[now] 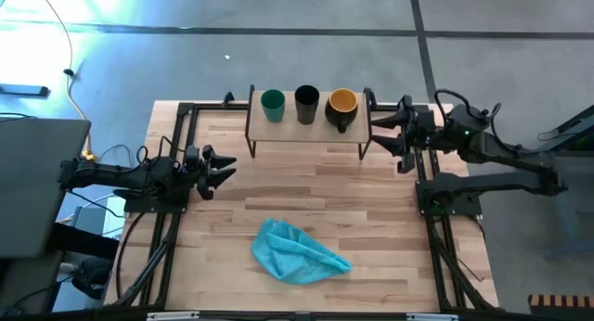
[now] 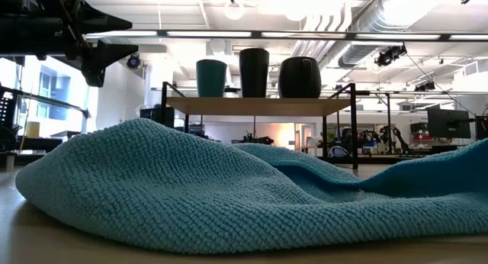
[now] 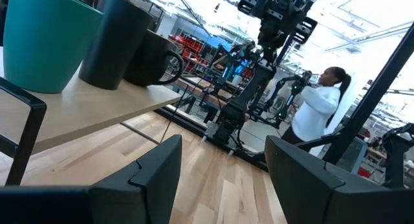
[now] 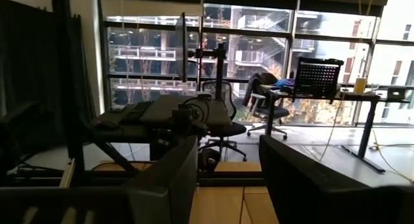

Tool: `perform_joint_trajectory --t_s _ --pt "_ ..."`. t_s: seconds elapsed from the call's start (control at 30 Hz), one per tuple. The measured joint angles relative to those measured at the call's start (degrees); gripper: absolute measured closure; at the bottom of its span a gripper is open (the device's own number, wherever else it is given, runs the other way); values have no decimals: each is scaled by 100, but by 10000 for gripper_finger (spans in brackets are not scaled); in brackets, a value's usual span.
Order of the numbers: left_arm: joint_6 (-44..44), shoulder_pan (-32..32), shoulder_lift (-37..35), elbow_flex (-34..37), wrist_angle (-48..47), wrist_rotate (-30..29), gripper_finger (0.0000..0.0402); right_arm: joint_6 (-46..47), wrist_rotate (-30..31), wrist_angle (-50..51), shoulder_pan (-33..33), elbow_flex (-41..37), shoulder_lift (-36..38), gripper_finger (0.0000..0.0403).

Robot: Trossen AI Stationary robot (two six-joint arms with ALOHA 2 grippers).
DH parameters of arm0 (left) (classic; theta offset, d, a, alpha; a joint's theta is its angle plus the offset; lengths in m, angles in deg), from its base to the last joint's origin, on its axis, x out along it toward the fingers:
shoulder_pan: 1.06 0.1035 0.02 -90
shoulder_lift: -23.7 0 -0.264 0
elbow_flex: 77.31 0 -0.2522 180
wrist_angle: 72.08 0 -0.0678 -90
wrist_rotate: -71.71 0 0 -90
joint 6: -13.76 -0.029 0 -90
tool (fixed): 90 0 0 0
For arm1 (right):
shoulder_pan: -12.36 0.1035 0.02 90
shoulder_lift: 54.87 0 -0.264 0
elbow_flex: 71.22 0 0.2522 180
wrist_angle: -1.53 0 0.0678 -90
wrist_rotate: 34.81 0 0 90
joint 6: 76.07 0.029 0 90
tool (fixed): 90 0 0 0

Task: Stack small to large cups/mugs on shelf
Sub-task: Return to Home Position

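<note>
Looking down from the high view, you have the wooden table filling the middle of the frame, with the blue cloth crumpled at its lower centre. At the table's upper edge stands the shelf, and all three vessels sit on its board in one row. Your left gripper hovers at centre left over the table, well apart from the shelf, fingers about half open and holding nothing. Your right gripper sits just beside the shelf's right end, its fingers also parted and empty. On the shelf, the dark mug with the yellow-orange inside takes the right place, the black cup stands in the middle, and the green cup stands at the left, all upright, side by side.
</note>
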Motion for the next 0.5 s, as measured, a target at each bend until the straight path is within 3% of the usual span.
perform_joint_trajectory --t_s 0.5 --pt "-21 0 0 0 1 2 190 -308 247 304 544 0 2 245"
